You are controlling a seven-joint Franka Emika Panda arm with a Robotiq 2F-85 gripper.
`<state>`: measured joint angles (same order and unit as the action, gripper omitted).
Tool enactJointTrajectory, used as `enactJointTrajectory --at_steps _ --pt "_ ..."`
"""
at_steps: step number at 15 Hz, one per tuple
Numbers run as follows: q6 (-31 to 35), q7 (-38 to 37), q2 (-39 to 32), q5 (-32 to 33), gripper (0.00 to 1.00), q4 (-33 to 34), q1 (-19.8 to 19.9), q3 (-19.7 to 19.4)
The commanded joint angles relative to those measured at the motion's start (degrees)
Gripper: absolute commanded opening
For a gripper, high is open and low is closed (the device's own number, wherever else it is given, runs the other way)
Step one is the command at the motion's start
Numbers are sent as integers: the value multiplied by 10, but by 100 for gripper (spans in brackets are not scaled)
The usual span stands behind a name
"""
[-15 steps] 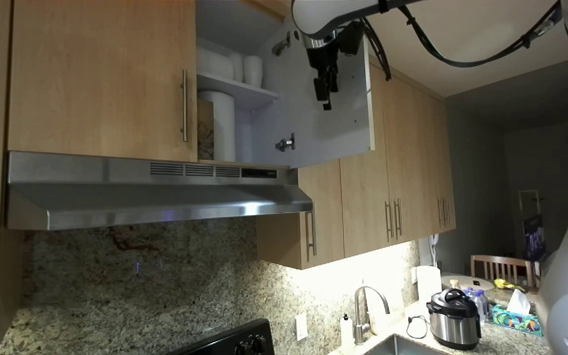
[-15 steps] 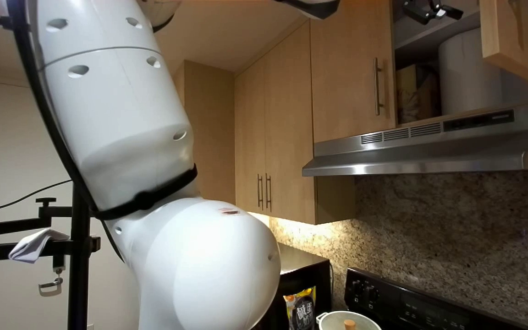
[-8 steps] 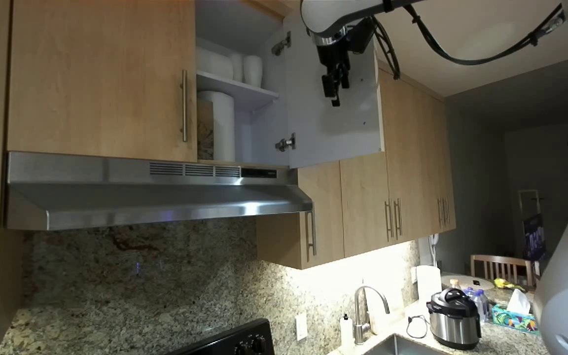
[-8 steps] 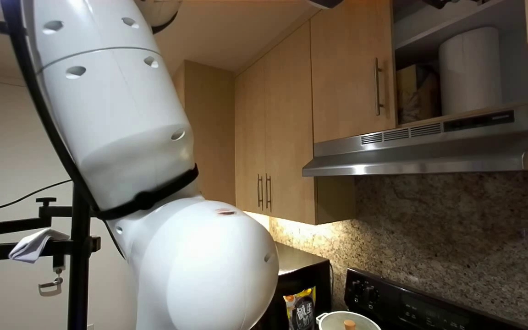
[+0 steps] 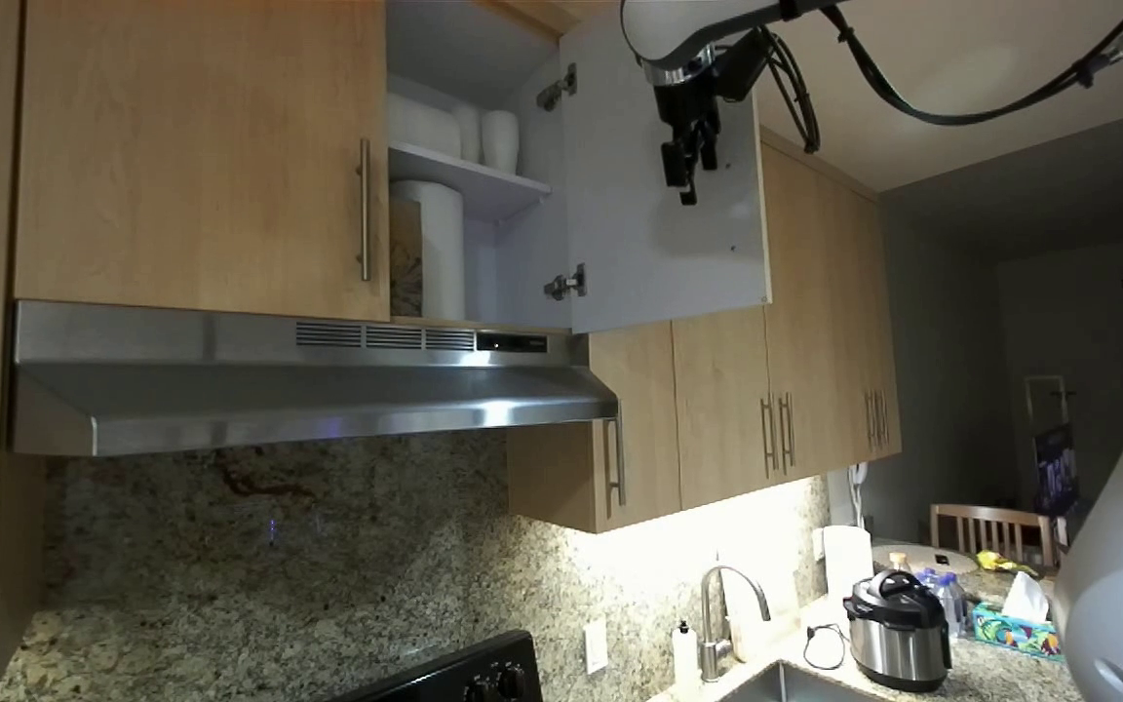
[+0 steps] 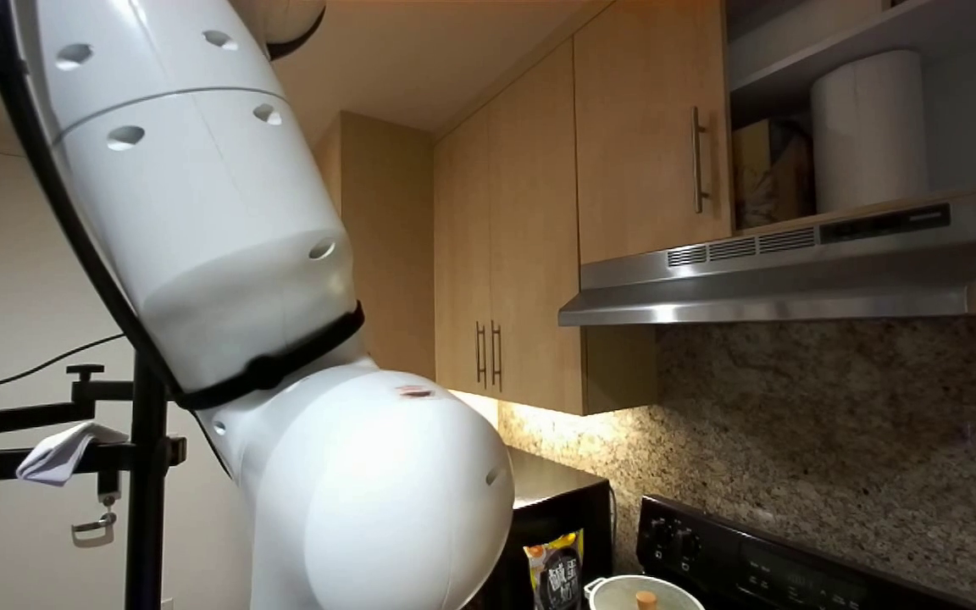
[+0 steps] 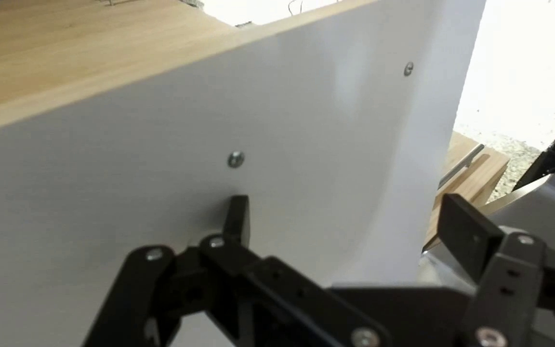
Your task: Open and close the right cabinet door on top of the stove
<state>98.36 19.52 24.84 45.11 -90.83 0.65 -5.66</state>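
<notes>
The wrist view showed me the claw [image 7: 347,207], spread and empty, touching or just beside the inner face of the right cabinet door [image 7: 316,140], which stood swung wide above the range hood [image 5: 318,398], so closing likely meant rounding its free edge.

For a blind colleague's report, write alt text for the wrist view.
The gripper, open and empty, is at the whitish inner face of the open cabinet door; whether a finger touches it is unclear. Two screws dot that face; wooden cabinets and part of the hood show beyond.
</notes>
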Motion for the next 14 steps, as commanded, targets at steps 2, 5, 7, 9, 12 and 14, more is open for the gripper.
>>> enactJointTrajectory --at_steps 2,5,7,9,12,14 --pt "11 -19 36 -16 100 -26 1 13" --pt "6 -18 60 -35 100 -41 -10 28" --pt "-9 -27 67 -50 100 -45 -12 43" --pt "-18 -47 76 -67 100 -54 -13 59" --pt "-29 -82 84 -93 100 -66 -14 76" --pt "-46 -123 88 -115 100 -72 -10 86"
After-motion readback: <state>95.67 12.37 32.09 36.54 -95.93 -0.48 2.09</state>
